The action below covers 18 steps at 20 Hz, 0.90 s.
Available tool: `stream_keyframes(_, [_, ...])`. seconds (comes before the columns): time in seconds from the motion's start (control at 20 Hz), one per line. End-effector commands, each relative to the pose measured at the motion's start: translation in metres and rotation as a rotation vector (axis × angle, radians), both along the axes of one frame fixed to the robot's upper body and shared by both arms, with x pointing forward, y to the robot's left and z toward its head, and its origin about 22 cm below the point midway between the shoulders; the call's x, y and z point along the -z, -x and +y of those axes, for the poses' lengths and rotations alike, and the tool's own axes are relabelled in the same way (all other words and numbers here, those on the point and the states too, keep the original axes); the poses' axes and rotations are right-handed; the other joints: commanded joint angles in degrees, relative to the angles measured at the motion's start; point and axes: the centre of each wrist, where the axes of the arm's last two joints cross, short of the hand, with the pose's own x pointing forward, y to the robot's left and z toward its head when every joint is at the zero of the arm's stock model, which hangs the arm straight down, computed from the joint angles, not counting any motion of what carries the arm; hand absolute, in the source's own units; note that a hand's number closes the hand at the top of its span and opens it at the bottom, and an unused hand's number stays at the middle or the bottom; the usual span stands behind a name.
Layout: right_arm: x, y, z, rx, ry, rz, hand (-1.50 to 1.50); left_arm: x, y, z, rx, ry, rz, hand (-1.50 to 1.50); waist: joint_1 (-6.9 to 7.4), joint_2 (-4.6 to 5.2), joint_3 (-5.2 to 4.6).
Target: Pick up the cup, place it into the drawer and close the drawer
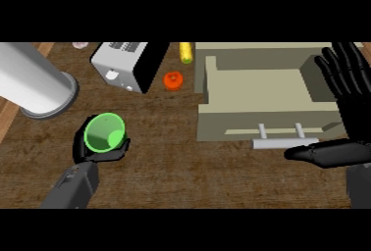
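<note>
Down at lower left, the left hand point(101, 153) curls its fingers round the base of the green cup point(106, 132), whose open mouth faces up toward the view. Its grey forearm point(72, 186) runs in from the bottom edge. The cup is well apart from the drawer point(261, 93), which lies open at the right, its beige tray bare inside and its front panel carrying a pale bar handle point(282, 143) on two posts. At the right edge the right hand point(348, 83) is spread, fingers straight and pointing up, beside the drawer's right wall; its thumb point(319, 152) sticks out leftward just beside the end of the handle. Above the cup, a large grey cylinder point(36, 83) lies tilted at upper left. A grey and black appliance point(130, 63) stands near the top, with a small orange thing point(173, 81) just beside it and a yellow thing point(186, 51) further up. All of it lies on the brown surface point(188, 171).
</note>
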Motion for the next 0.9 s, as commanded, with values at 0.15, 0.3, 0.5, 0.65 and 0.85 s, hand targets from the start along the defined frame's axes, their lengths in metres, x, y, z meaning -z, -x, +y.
stream_keyframes(0.15, [0.002, -0.001, -0.006, 0.031, 0.035, 0.012, -1.5, -0.047, -0.052, -0.042, 0.188, 0.024, -0.174, 1.5, 1.06, -0.52, 0.19])
stream_keyframes(0.3, [-0.005, 0.007, -0.002, 0.043, 0.013, -0.003, -1.5, -0.075, -0.069, -0.048, 0.214, 0.007, -0.24, 1.5, 1.28, -0.76, 0.21])
stream_keyframes(0.5, [-0.009, -0.001, -0.008, 0.038, 0.017, 0.024, -1.5, -0.134, -0.102, -0.104, 0.305, -0.008, -0.237, 1.5, 1.58, -0.89, 0.24])
stream_keyframes(0.65, [0.001, -0.002, -0.005, 0.054, 0.02, 0.023, -1.5, -0.162, -0.102, -0.125, 0.351, -0.023, -0.245, 1.5, 1.93, -0.97, 0.24])
stream_keyframes(0.85, [-0.006, -0.002, -0.015, 0.052, 0.019, 0.023, -1.5, -0.237, -0.123, -0.155, 0.362, -0.05, -0.228, 1.5, 1.59, -0.95, 0.24])
